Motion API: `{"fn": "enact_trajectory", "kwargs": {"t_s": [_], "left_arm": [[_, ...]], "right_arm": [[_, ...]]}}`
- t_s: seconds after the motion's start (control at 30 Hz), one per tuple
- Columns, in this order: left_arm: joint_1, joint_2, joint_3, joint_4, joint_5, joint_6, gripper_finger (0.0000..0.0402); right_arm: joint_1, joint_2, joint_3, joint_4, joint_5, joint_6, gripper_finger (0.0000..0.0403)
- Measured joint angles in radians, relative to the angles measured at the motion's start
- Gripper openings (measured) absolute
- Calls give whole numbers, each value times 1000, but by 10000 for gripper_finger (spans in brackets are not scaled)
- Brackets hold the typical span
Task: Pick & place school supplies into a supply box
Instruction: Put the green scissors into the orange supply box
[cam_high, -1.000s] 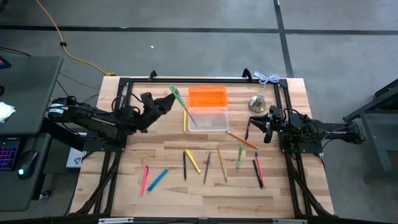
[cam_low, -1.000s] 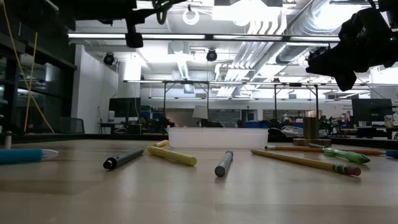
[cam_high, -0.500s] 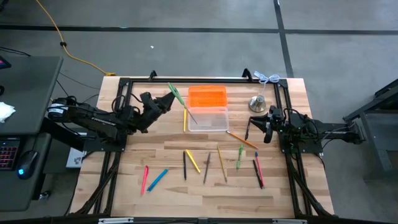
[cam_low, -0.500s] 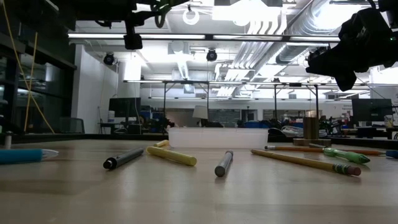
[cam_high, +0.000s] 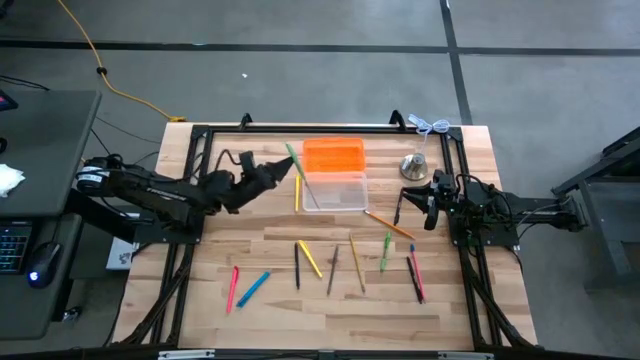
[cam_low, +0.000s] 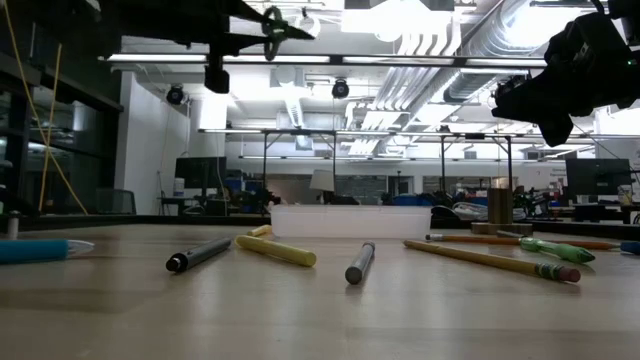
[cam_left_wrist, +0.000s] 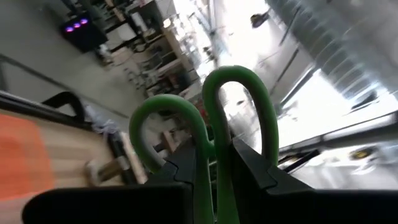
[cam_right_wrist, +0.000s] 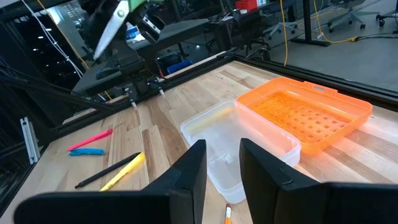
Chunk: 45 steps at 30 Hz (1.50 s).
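Note:
My left gripper (cam_high: 272, 172) is shut on the green-handled scissors (cam_high: 293, 157), high above the table just left of the clear supply box (cam_high: 335, 190). In the low view the scissors (cam_low: 272, 18) show dark against the ceiling. The box is empty and rests on its base. Several pens and pencils lie flat on the near half, among them a yellow marker (cam_high: 310, 260) and a pink pen (cam_high: 233, 287). My right gripper (cam_right_wrist: 222, 165) waits at the table's right side, open, with nothing between its fingers. My left gripper pinches the scissors between its two fingers at the green shanks (cam_left_wrist: 208, 177), just below the two handle loops (cam_left_wrist: 239, 99). The loops stick out past the fingertips. The fingers come from the table's left, about level. The scissors are lifted clear, and their silver blade (cam_right_wrist: 104, 34) slants down.
An orange lid-like tray (cam_high: 333, 155) lies against the box's far side. A silver bell (cam_high: 414, 166) stands at the far right. A yellow pen (cam_high: 297, 193) lies along the box's left wall. A black frame edges the table.
My left gripper has tipped its front end lower and gone a little toward the clear box. The scissors have swung with it, their handle loops now nearer the box, and stay lifted clear.

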Motion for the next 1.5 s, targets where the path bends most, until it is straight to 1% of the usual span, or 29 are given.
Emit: {"fn": "enact_trajectory", "kwargs": {"t_s": [0.17, 0.4, 0.47, 0.53, 0.67, 0.77, 1.17, 1.27, 1.37, 1.5], "left_arm": [[0, 0, 126, -268, 31, 53, 88], [0, 0, 371, -746, 28, 178, 88], [0, 5, 428, -843, 4, 211, 88], [0, 9, 470, -903, -13, 243, 88], [0, 9, 515, -958, -41, 282, 88], [0, 9, 520, -986, -55, 286, 88], [0, 9, 520, -999, -57, 289, 88], [0, 9, 520, -999, -56, 326, 88], [0, 9, 520, -999, -34, 392, 88], [0, 9, 520, -999, 7, 441, 88]], "right_arm": [[0, 0, 0, 0, 0, 0, 74], [0, 0, 0, 0, 0, 0, 74], [0, 0, 0, 0, 0, 0, 74], [0, 0, 0, 0, 0, 0, 74], [0, 0, 0, 0, 0, 0, 74], [0, 0, 0, 0, 0, 0, 74], [0, 0, 0, 0, 0, 0, 74], [0, 0, 0, 0, 0, 0, 74], [0, 0, 0, 0, 0, 0, 74], [0, 0, 0, 0, 2, 0, 74]]}}
